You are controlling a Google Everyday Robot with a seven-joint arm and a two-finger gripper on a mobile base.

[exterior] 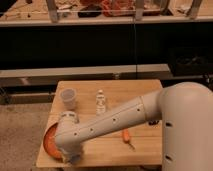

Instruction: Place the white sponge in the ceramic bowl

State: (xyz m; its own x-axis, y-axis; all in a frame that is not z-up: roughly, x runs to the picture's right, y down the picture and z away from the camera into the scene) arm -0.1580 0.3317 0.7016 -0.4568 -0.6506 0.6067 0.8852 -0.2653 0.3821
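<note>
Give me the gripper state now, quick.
Gripper: open or closed cannot be told. It is down at the orange bowl, at the near-left corner of the wooden table in the camera view.

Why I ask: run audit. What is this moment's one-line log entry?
gripper: down at bowl, table near-left corner | sponge: not discernible | placement: unconfirmed

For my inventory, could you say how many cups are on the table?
1: a clear cup, back left on the table. The arm may hide others; the gripper is at the orange bowl.
</note>
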